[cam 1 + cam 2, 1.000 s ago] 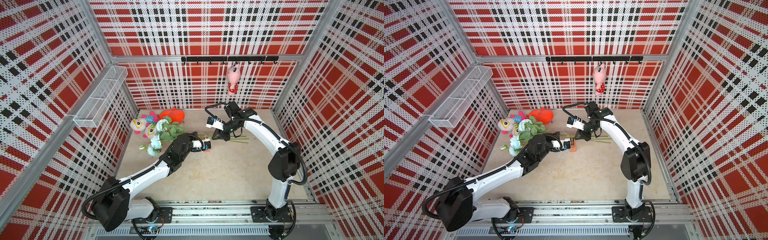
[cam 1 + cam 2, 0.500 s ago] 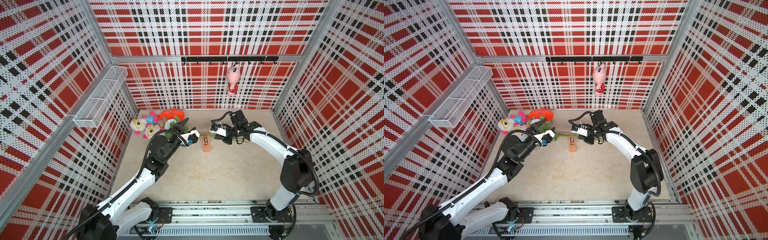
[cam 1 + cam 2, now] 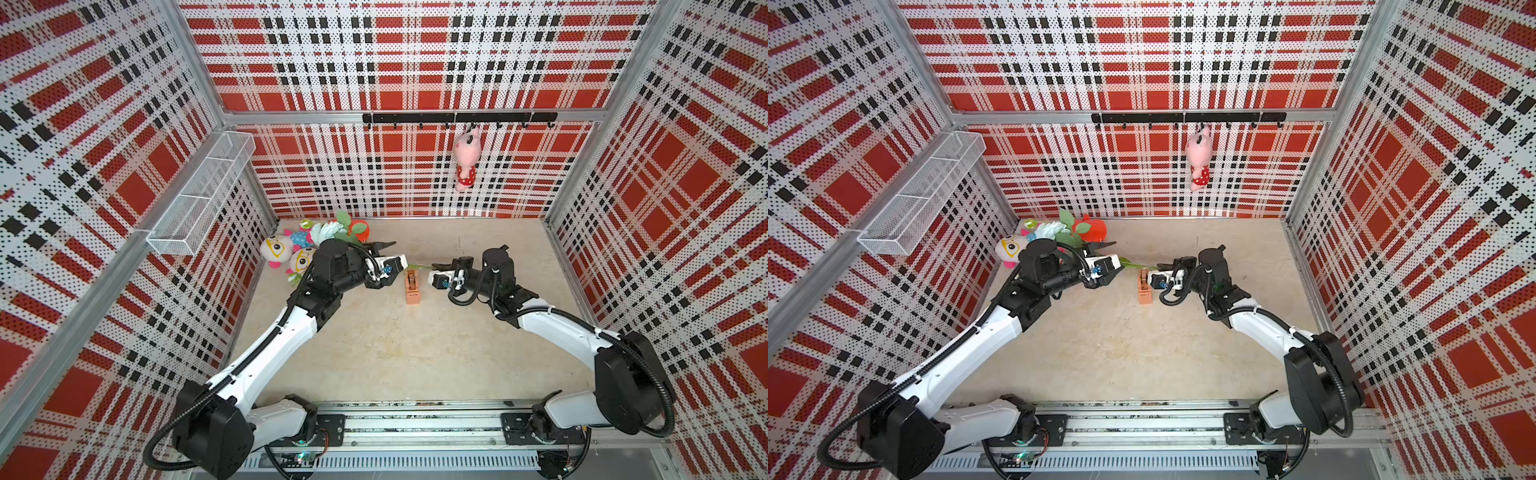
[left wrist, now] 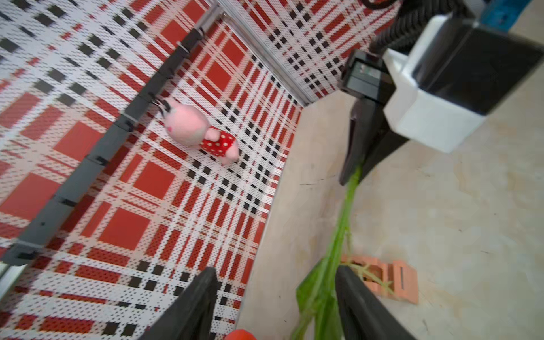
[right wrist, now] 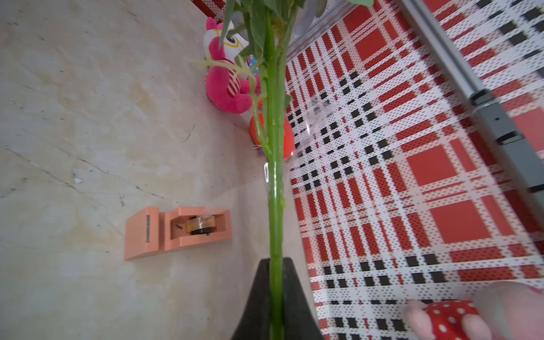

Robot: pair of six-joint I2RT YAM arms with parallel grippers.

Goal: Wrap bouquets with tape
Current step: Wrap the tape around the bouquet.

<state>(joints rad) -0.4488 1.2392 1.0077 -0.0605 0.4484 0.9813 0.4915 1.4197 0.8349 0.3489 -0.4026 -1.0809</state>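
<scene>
Pale blue-white bouquet (image 3: pixel 330 230), green stems (image 5: pixel 275 176) clenched in right hand (image 3: pixel 435 266), left hand (image 4: pixel 276 270) released around them, tape (image 3: pixel 412 286) at right hand's seven o'clock

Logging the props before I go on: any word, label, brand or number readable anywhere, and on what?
No text can be read in any view.
tape dispenser: plain orange-tan faces, no label shown.
pink plush: white dots on red, no lettering.
dark module on the right arm's wrist: faint marks, too blurred to read.
</scene>
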